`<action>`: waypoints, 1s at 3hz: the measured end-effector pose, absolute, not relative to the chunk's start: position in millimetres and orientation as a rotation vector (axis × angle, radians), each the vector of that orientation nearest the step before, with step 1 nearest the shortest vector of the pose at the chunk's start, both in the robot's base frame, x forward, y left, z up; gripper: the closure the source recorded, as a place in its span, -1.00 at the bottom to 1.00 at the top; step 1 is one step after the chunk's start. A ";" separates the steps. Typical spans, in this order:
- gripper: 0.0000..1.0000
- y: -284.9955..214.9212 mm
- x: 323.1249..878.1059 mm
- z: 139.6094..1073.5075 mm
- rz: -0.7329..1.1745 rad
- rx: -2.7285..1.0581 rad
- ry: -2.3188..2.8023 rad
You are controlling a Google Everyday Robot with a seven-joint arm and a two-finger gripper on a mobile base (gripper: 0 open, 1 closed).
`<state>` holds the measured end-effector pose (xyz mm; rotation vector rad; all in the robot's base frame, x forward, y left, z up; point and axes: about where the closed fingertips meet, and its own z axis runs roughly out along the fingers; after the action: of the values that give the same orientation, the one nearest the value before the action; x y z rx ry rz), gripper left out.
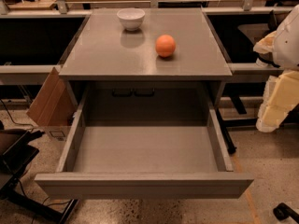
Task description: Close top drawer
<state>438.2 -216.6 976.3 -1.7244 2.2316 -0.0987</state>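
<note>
The top drawer [145, 183] is pulled far out of the grey cabinet toward me. Its wide flat front panel is nearest me, and its big rectangular tray with low side walls [77, 139] has nothing in it. My arm comes in at the right edge of the view, white at the top. My cream-coloured gripper [275, 101] hangs below it, to the right of the cabinet. It is higher than the drawer's back right corner and apart from the drawer.
On the cabinet top [107, 55] stand a white bowl [131, 18] at the back and an orange [165, 45] to its right. A cardboard sheet [49, 101] leans at the cabinet's left. A dark chair base [16, 157] and cables lie on the floor at the left.
</note>
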 end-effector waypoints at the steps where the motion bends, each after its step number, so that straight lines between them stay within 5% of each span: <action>1: -1.00 -216.6 438.2 976.3 -0.099 -1.724 2.232; 2: -1.00 -211.0 433.4 962.7 -0.099 -1.728 2.203; 3: -0.72 -198.4 410.7 941.3 -0.091 -1.721 2.129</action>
<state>410.7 -198.4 941.3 -1.7214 2.1292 -0.0907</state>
